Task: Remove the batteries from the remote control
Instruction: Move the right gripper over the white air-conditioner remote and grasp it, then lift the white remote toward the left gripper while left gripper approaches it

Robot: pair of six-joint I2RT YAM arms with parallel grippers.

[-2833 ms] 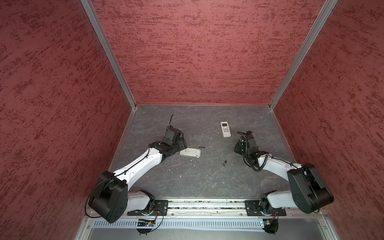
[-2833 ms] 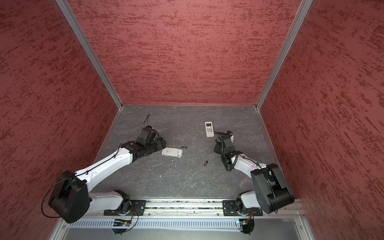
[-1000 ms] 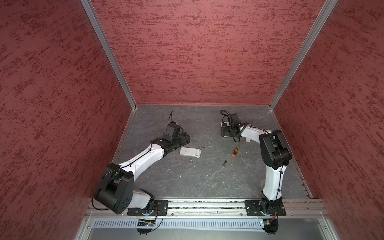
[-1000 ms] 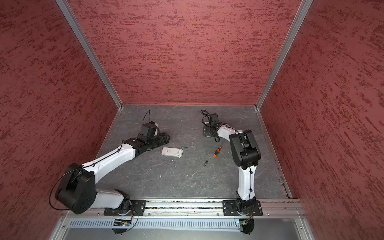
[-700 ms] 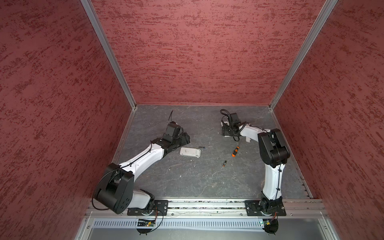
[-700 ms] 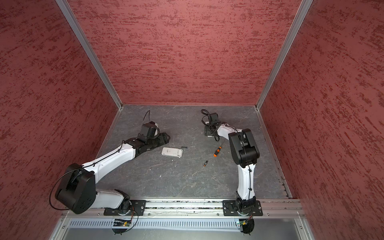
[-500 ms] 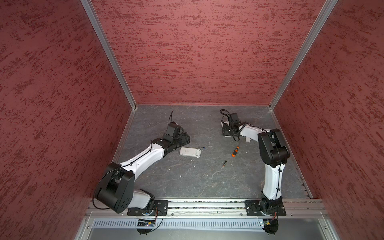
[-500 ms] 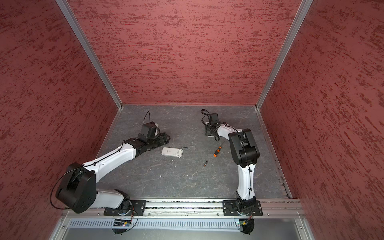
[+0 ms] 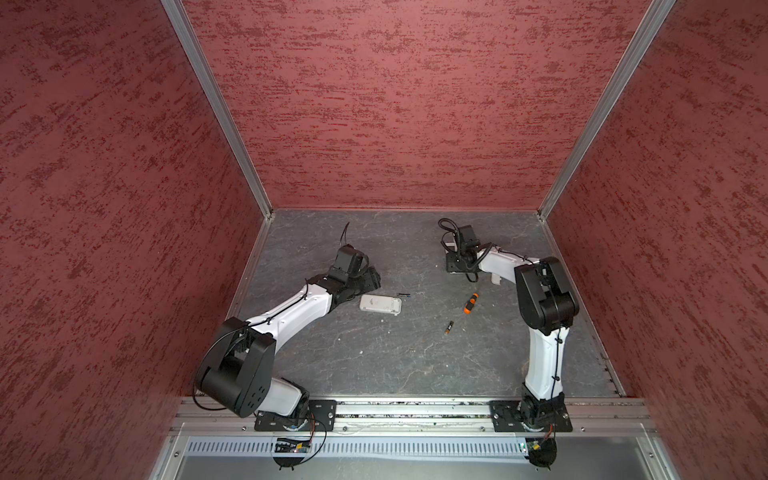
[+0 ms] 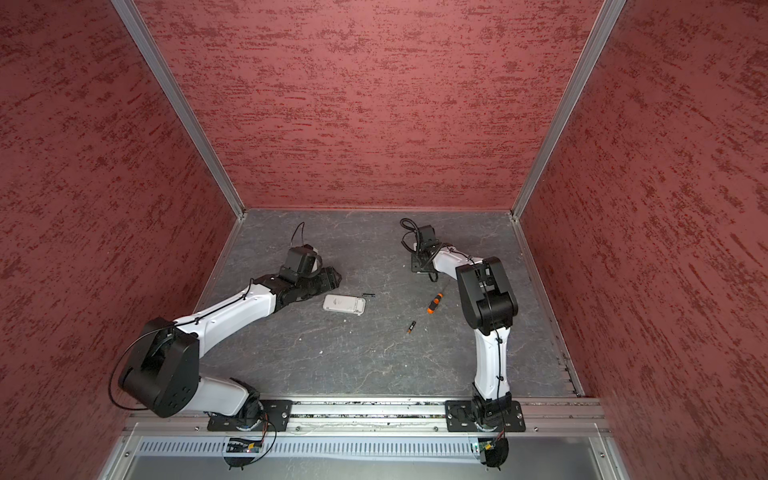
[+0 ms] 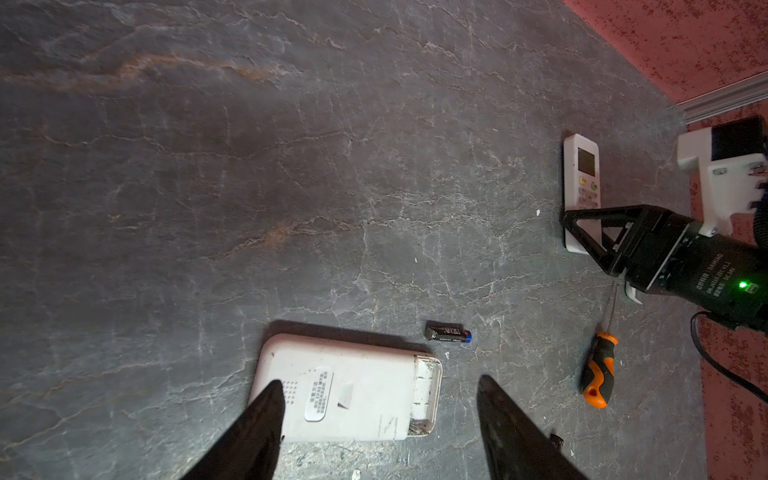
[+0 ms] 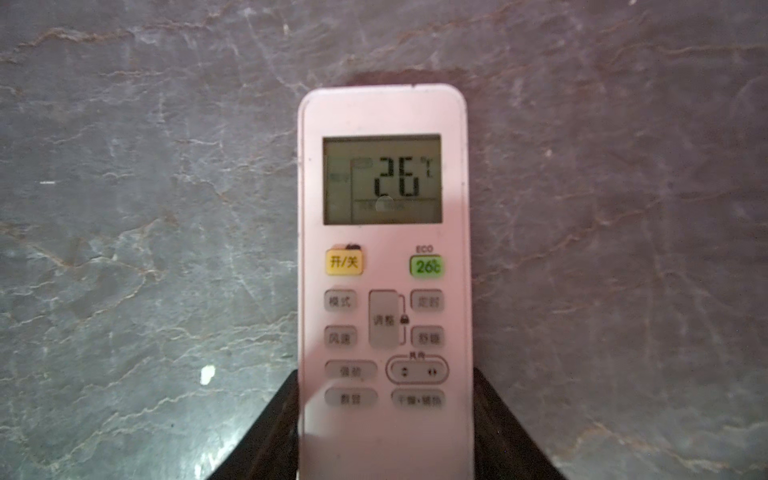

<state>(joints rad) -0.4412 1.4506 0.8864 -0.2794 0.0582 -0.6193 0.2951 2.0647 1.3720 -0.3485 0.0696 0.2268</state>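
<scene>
Left tool (image 11: pixel 378 384) is hovering, fingers apart, over the face-down white remote (image 11: pixel 345 386), bay open and looking empty; one battery (image 11: pixel 448 333) is lying beside it, another battery (image 9: pixel 449 327) near the screwdriver (image 9: pixel 470 302). Right tool (image 12: pixel 384 374) is straddling the second remote (image 12: pixel 384 249), clamped or not cannot tell; its display is showing digits, so likely still loaded.

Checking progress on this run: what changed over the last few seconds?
The right hand swung from the near right to the far display remote and clasped its lower end; the screwdriver, not visible on the table earlier, now lies there. The left hand, open over the other remote, and both loose batteries stayed.
</scene>
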